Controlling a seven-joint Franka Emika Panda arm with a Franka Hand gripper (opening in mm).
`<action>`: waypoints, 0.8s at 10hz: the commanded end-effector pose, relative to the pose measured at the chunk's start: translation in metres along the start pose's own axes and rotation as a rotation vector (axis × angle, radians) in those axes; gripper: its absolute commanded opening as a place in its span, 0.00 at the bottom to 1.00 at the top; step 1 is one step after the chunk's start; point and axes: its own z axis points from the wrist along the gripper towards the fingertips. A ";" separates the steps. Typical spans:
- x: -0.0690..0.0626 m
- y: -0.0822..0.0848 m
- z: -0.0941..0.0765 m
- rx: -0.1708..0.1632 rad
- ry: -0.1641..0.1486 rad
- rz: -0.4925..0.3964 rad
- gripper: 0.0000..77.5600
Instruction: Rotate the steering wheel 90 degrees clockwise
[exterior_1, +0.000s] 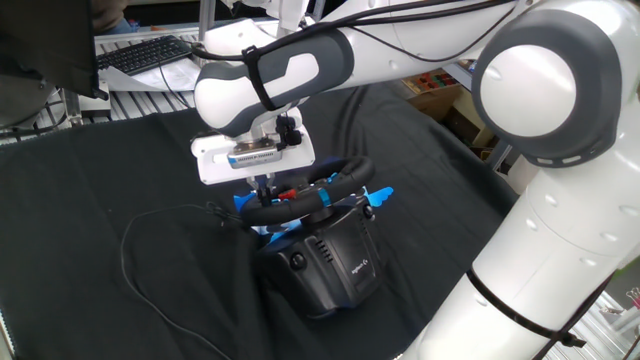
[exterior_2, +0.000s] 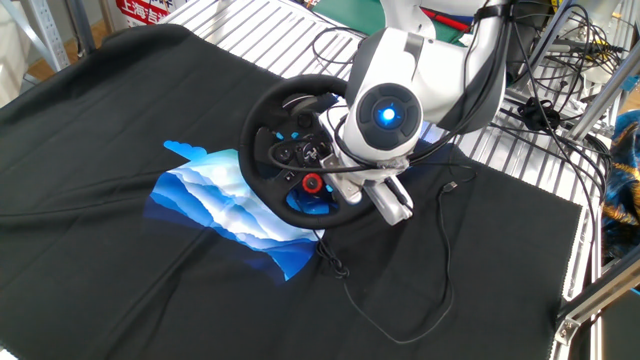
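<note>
While the turn is judged under way | boxy base (exterior_1: 330, 262) is seen nearest on the black-clothed bench (exterior_1: 100, 180) | steering wheel (exterior_2: 275, 125) is mounted on it, beside a blue printed cloth (exterior_2: 225, 205) | fingers (exterior_1: 268, 193) reach its rim; closure cannot be told | next: rim swept clockwise.

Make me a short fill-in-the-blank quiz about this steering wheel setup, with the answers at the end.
1. The steering wheel has a rim coloured ____.
2. The cloth covering the table is ____.
3. The round button on the wheel's hub is ____.
4. The boxy base behind the wheel carries a logo printed in ____.

Missing words: black; black; red; white
</note>
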 end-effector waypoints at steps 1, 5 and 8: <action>-0.015 -0.009 0.004 0.016 -0.052 0.023 0.02; -0.020 -0.012 0.005 0.038 -0.070 0.060 0.02; -0.021 -0.013 0.004 0.059 -0.093 0.119 0.02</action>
